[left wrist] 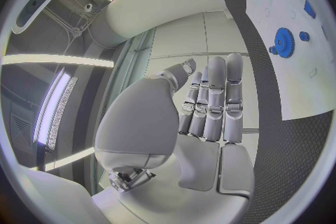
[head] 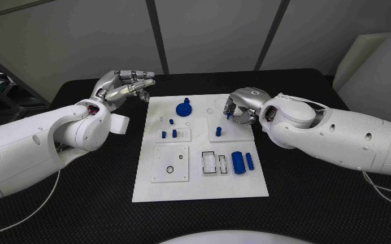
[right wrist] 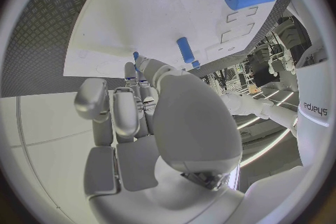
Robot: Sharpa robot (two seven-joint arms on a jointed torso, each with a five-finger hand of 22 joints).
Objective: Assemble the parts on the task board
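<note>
Task board (head: 199,184) at centre frame, on black table (head: 90,210); blue cylinder (head: 238,162) lower right, blue gear (head: 184,108) toward top. Right hand (head: 241,108) upper right, pinching small blue peg (right wrist: 136,58). Left hand (head: 122,88) upper left, off board, fingers straight, nothing held.

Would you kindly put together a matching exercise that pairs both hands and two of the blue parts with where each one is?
Things:
1. left hand
2. right hand
3. blue gear
4. large blue cylinder

Places:
A. lying on the near right part of the task board
B. over the black table off the board's far left corner, fingers apart, holding nothing
C. on the board's far part, left of its middle
D. over the board's far right part, pinching a small blue part

Pairs: 1-B, 2-D, 3-C, 4-A
</note>
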